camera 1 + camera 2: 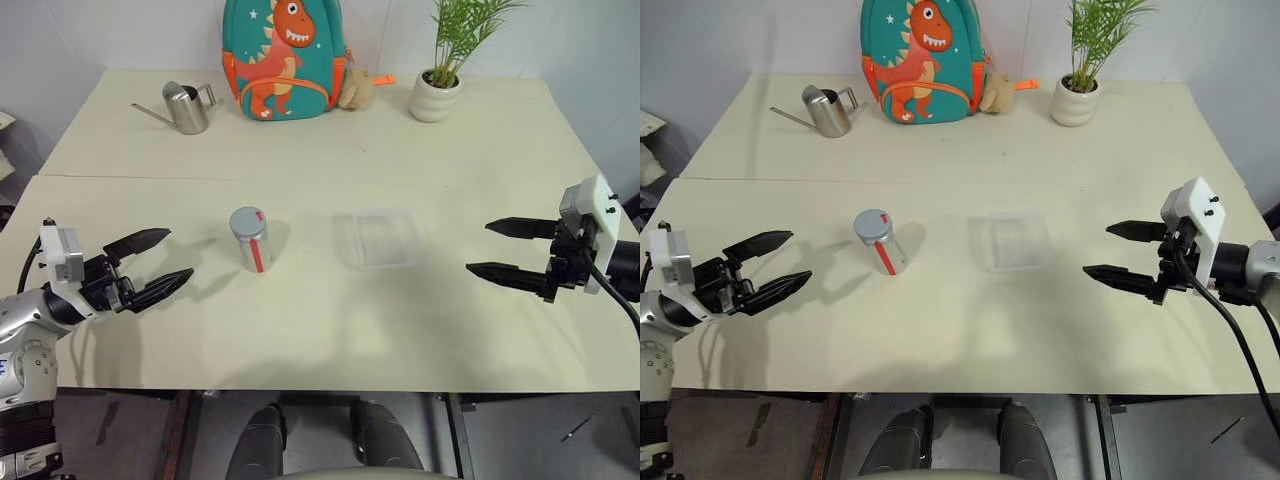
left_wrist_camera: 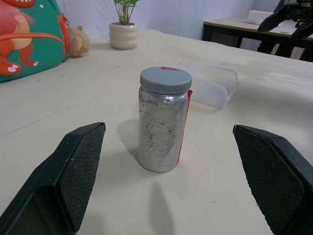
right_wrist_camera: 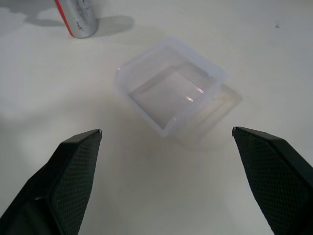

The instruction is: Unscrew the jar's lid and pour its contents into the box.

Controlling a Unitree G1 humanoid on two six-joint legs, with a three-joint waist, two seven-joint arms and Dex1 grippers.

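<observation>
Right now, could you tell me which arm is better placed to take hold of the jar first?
Probably the left. The left gripper hovers open beside the jar, fingers aimed at it, lid on. The right gripper is open too, but the box lies between it and the jar.

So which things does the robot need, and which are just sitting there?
Needed:
jar
lid, still on
box, empty
left gripper and right gripper, both open

Just sitting there:
dinosaur backpack
watering can
potted plant
small plush toy

Surface: pale cream tabletop (image 1: 300,330)
Middle: silvery red-striped jar (image 1: 251,240), clear plastic box (image 1: 378,238)
Far edge: steel watering can (image 1: 184,107), teal dinosaur backpack (image 1: 284,58), white plant pot (image 1: 435,97)
</observation>
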